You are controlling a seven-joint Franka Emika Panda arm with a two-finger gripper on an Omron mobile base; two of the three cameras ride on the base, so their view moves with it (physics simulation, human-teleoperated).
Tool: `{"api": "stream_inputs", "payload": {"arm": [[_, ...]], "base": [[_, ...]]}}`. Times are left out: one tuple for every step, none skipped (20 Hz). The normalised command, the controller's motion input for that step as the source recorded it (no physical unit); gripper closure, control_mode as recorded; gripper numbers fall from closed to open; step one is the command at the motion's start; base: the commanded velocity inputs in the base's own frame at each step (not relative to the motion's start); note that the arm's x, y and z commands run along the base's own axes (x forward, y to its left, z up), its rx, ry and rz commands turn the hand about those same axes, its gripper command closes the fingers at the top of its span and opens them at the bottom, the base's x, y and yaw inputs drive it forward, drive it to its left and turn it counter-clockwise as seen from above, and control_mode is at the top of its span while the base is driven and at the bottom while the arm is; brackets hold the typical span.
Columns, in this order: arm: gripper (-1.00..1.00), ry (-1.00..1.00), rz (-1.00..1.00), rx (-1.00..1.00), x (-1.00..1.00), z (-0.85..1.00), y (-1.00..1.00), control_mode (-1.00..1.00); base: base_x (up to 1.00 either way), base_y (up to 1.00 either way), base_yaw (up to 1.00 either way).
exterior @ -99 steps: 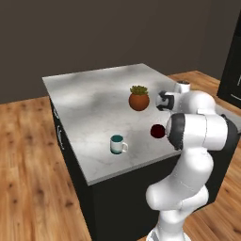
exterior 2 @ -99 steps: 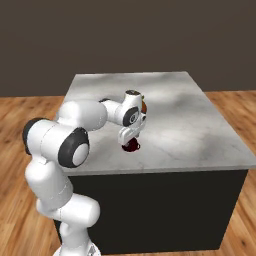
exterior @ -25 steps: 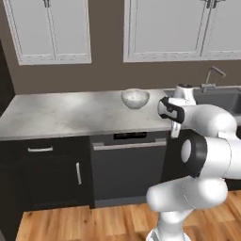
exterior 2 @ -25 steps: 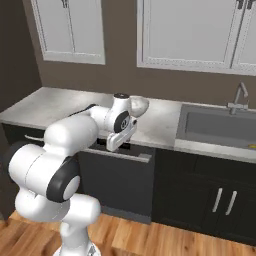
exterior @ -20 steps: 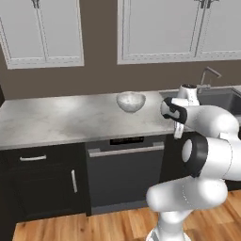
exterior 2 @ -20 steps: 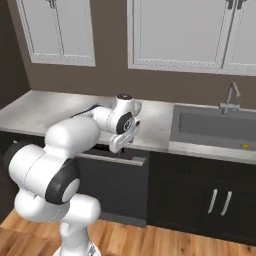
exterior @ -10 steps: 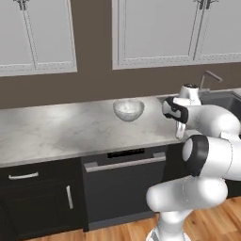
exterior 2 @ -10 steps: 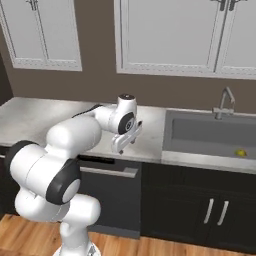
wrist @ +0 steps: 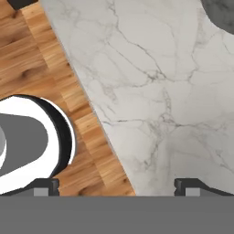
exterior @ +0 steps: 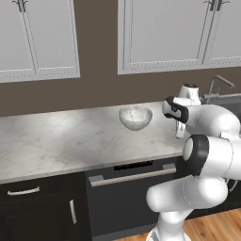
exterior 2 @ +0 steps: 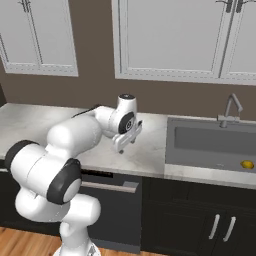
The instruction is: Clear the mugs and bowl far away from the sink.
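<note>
The white-grey marbled bowl [exterior: 135,117] stands on the marble counter [exterior: 56,141], left of my hand. My gripper [exterior: 180,130] points down over the counter near its front edge, open, with nothing between its fingers. From the right base view the gripper [exterior 2: 125,144] hangs left of the dark sink [exterior 2: 210,142] with its gooseneck faucet [exterior 2: 230,111]. In the hand view the gripper [wrist: 116,186] looks down on bare marble beside the counter's edge, and the bowl's rim [wrist: 220,13] shows at the top right corner. The mugs are out of view.
A small yellow object [exterior 2: 246,164] lies in the sink. White wall cabinets [exterior: 164,33] hang above the counter. A dishwasher front [exterior: 132,188] and dark base cabinets [exterior 2: 220,225] sit below it. Wood floor [wrist: 41,68] lies beyond the counter's front edge.
The whole picture has shifted as the base drove closer to the counter; bowl and sink now look larger and nearer. The arm's pose and the open gripper look unchanged.
</note>
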Motion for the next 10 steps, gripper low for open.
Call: {"api": "stream_inputs", "payload": {"arm": [[-1.0, -0.09, 0.13, -0.06, 0.19, 0.0, 0.64, -1.0], [-1.0, -0.05, 0.14, -0.04, 0.25, -0.06, 0.61, -1.0], [-1.0, 0.0, 0.16, -0.04, 0.48, -0.09, 0.74, -1.0], [-1.0, 0.0, 0.17, -0.05, 0.6, -0.09, 0.81, -1.0], [-1.0, 0.0, 0.16, -0.04, 0.71, -0.09, 0.81, -1.0], [-1.0, 0.0, 0.13, -0.04, 0.78, -0.11, 0.89, -1.0], [-1.0, 0.0, 0.06, -0.03, 0.82, -0.02, 0.84, -1.0], [-1.0, 0.0, 0.03, 0.0, 0.93, -0.08, 0.79, -1.0], [-1.0, 0.0, 0.0, 0.0, 0.96, -0.05, 0.84, -1.0], [-1.0, -0.01, 0.0, -0.01, 0.89, 0.0, 0.91, -1.0]], "base": [[0.0, 0.0, 0.0], [0.0, 0.0, 0.0], [0.0, 0.0, 0.0], [0.0, 0.0, 0.0], [0.0, 0.0, 0.0], [0.0, 0.0, 0.0], [0.0, 0.0, 0.0], [0.0, 0.0, 0.0], [0.0, 0.0, 0.0], [0.0, 0.0, 0.0]]}}
